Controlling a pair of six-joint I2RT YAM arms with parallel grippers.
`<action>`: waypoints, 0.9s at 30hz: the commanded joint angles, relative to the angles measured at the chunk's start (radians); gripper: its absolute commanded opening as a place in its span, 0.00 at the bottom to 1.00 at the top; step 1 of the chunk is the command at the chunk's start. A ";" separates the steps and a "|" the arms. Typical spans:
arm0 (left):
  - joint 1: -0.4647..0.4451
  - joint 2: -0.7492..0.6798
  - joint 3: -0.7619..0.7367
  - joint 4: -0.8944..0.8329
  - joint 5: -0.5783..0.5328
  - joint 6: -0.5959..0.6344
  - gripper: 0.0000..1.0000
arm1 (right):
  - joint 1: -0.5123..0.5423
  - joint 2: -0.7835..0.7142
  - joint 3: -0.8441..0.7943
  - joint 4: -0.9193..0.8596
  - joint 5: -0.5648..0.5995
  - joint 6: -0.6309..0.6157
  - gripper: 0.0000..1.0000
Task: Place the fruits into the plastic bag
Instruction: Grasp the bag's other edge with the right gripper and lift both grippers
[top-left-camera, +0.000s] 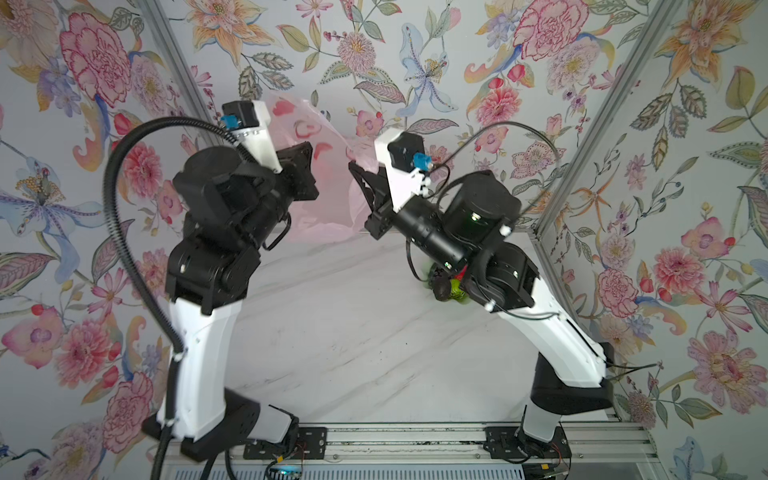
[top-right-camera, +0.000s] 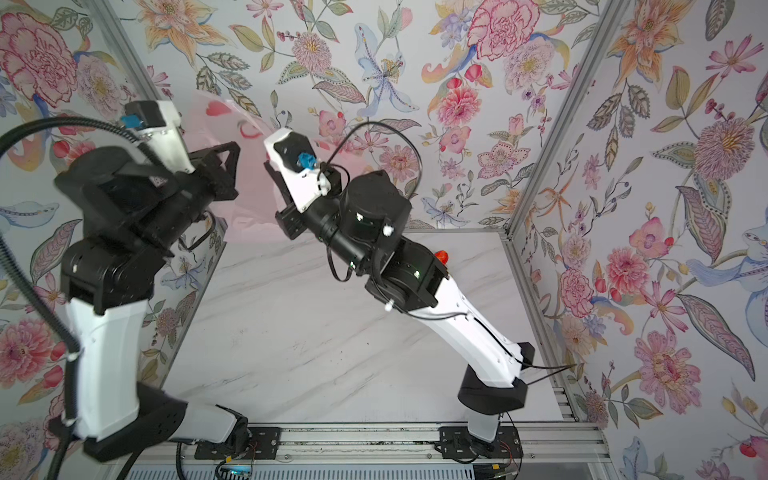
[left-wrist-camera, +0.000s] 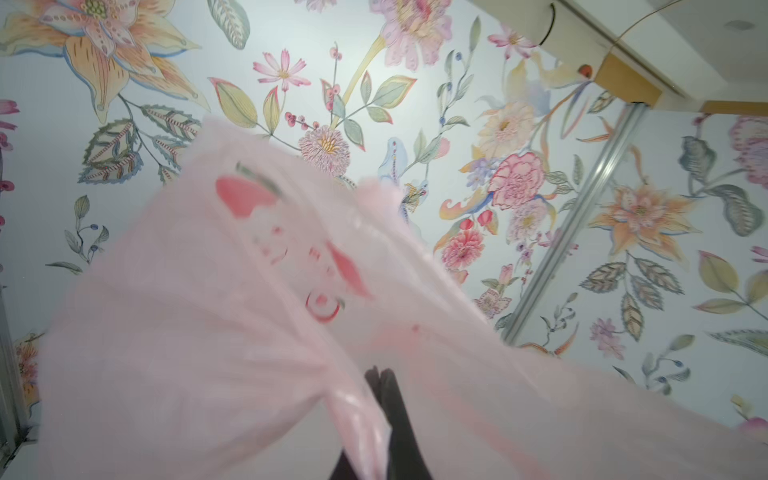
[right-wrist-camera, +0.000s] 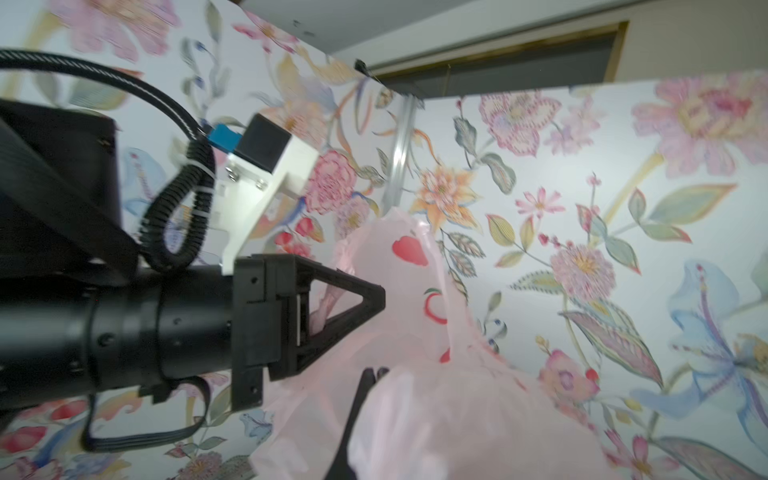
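Note:
Both arms are raised at the back of the cell with the pink plastic bag (top-left-camera: 328, 216) (top-right-camera: 249, 216) hanging between them. My left gripper (top-left-camera: 309, 166) (top-right-camera: 232, 166) is shut on a bunched strip of the bag (left-wrist-camera: 208, 311), its tips (left-wrist-camera: 380, 372) pressed together. From the other side my right gripper (top-left-camera: 358, 171) (top-right-camera: 270, 166) is shut on the bag's film (right-wrist-camera: 415, 291), which drapes over its tips (right-wrist-camera: 374, 372). The left gripper (right-wrist-camera: 380, 297) also shows in the right wrist view. Fruits lie on the table under the right arm: a dark brown one (top-left-camera: 440, 287), a bumpy green one (top-left-camera: 456, 286) and a red one (top-right-camera: 440, 255). The arm hides the rest.
The white marble tabletop (top-left-camera: 332, 332) is boxed in by floral walls (top-left-camera: 685, 208) and aluminium posts (top-left-camera: 590, 137). The arm bases sit on a rail (top-left-camera: 395, 440) at the front edge. A black cable conduit (top-left-camera: 116, 232) loops beside the left arm.

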 joint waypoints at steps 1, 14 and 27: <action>-0.003 -0.252 -0.425 0.351 -0.080 0.041 0.00 | -0.065 -0.161 -0.354 0.111 0.194 -0.108 0.00; 0.101 -0.301 -1.111 0.127 -0.041 -0.103 0.00 | -0.292 -0.313 -1.152 0.055 0.065 0.690 0.00; 0.102 -0.237 -0.965 0.097 0.006 -0.060 0.00 | -0.402 -0.157 -0.869 0.028 -0.067 0.661 0.00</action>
